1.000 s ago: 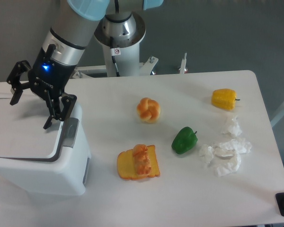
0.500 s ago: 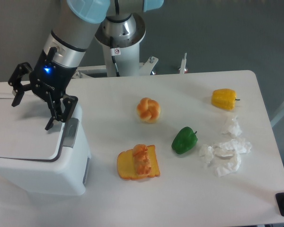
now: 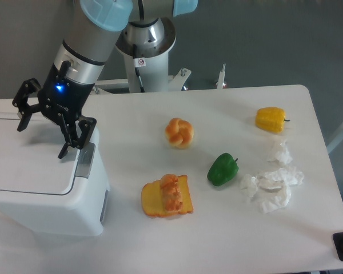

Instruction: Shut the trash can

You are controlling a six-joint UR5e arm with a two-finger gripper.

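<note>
White trash can [image 3: 43, 197] with lid down – left edge cut off, gripper [image 3: 41, 135] spread wide above the lid, holding nothing, fingertips dark and small.

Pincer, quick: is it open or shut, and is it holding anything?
The pincer is open, holding nothing, above the trash can lid.

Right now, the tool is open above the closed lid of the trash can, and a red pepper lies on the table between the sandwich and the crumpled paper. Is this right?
Not quite. The camera view shows a green pepper, not a red one. The rest holds: the tool is open above the lowered lid of the trash can, and the pepper lies between the sandwich and the crumpled paper.
</note>
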